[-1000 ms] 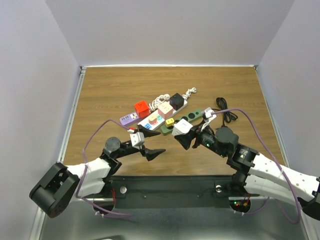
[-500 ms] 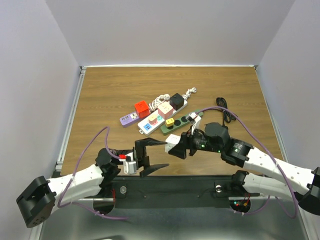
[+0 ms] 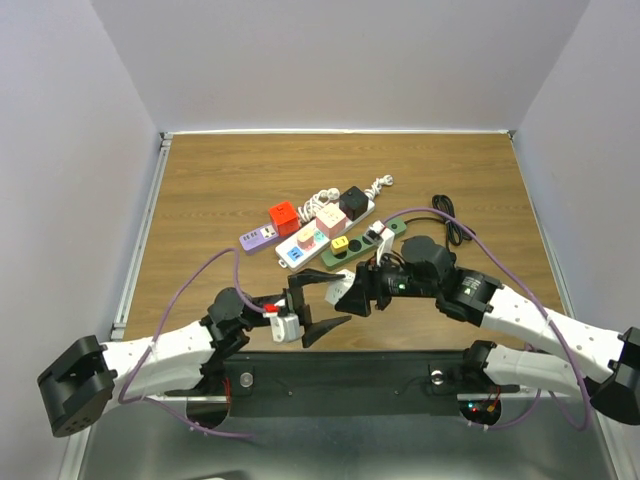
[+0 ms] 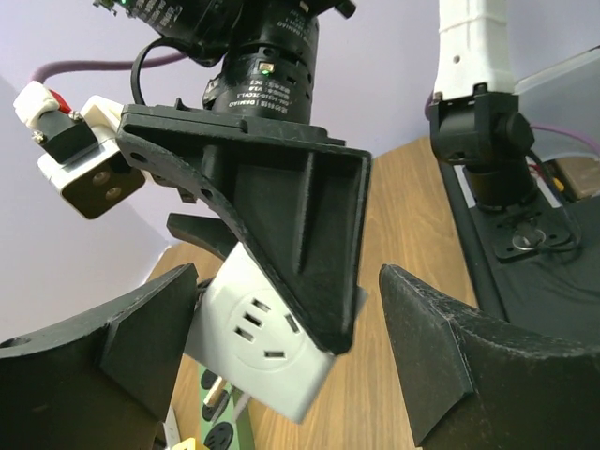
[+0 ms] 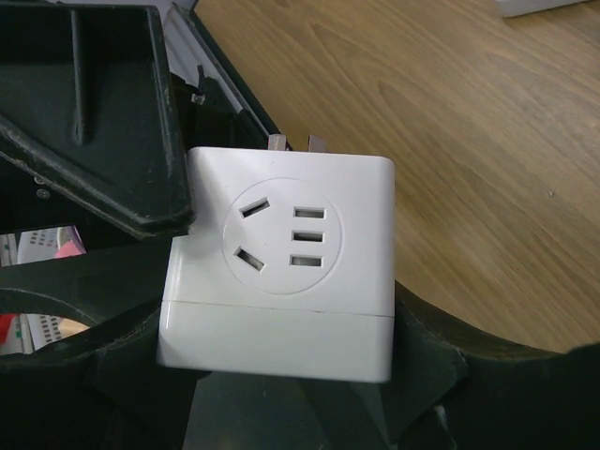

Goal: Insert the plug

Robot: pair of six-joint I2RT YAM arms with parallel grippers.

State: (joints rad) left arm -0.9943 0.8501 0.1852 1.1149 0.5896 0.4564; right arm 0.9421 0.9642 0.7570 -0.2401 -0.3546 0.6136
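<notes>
Nearest to me, my left gripper [image 3: 322,308] is released and empty, its fingers spread wide just beside the white plug cube [image 5: 281,262]. My right gripper [image 3: 352,292] is clenched on this cube, over the near part of the table [image 3: 220,180]. I think I should pass the cube to my left gripper, then carry it farther, to the green power strip [image 3: 365,240]. Of the prongs I see only the tips, and the strip's free sockets are too small to tell.
</notes>
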